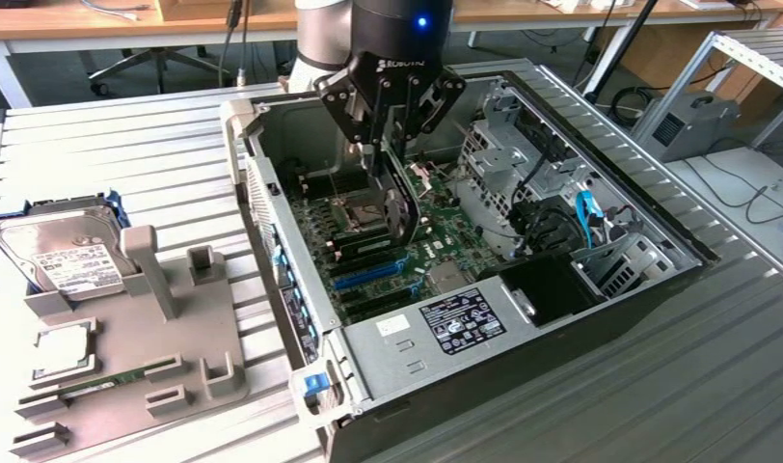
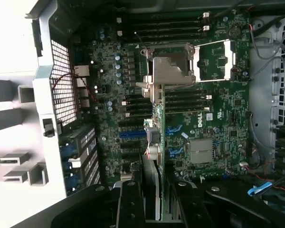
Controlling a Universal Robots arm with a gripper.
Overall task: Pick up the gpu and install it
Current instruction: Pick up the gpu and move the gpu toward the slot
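The gpu (image 1: 399, 207) hangs edge-down inside the open computer case (image 1: 649, 231), just above the motherboard (image 1: 449, 236). My gripper (image 1: 389, 145) is shut on the card's upper edge. In the wrist view the gpu (image 2: 157, 137) is seen edge-on, running from between my fingers (image 2: 129, 204) out to its silver bracket (image 2: 168, 71). The card sits over the blue expansion slots (image 2: 133, 134) beside the CPU socket (image 2: 213, 59). Whether its lower edge touches a slot is hidden.
On the exterior view's left, a grey fixture plate (image 1: 173, 338) carries a silver hard drive (image 1: 67, 256), a CPU chip (image 1: 60, 352) and a narrow memory stick (image 1: 102, 384). The drive cage (image 1: 507, 145), blue cables (image 1: 584, 217) and labelled metal cover (image 1: 459, 321) crowd the case.
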